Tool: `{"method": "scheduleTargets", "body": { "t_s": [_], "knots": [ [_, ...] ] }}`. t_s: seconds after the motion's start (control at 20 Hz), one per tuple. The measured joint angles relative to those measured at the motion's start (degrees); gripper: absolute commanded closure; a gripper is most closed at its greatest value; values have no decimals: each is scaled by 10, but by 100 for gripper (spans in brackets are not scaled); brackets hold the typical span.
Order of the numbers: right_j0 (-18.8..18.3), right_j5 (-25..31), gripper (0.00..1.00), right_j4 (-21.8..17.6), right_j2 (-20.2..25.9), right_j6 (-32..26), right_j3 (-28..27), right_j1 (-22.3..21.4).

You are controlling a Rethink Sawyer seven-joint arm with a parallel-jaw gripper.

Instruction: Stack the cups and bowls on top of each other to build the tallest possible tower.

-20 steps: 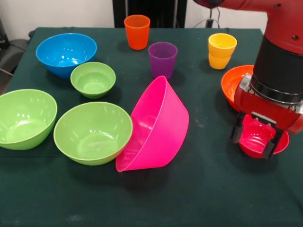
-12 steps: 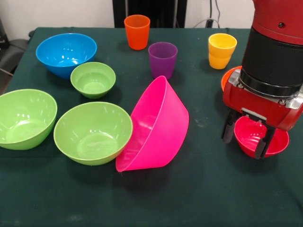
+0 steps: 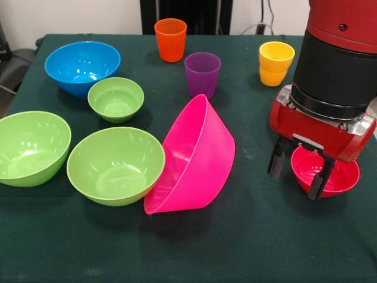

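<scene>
Evidently no tower exists yet: the gripper (image 3: 296, 177), fingers spread and holding nothing, straddles the near rim of the small red bowl (image 3: 330, 175), which sits upright on the table (image 3: 253, 247), presumably for pickup.

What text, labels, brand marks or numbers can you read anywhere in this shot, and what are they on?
None can be read.
The orange cup, purple cup and yellow cup are plain.
The blue bowl, pink bowl and red bowl show no print.
The green tablecloth is unmarked.
The gripper housing shows no legible lettering.
</scene>
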Motion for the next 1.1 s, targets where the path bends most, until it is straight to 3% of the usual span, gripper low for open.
{"method": "scheduleTargets", "body": {
  "t_s": [0.5, 1.1],
  "knots": [
    [0, -23, 0, 1, -3, 0, 5, 1],
    [0, -74, 0, 4, -3, 0, 68, -3]
  ]
}}
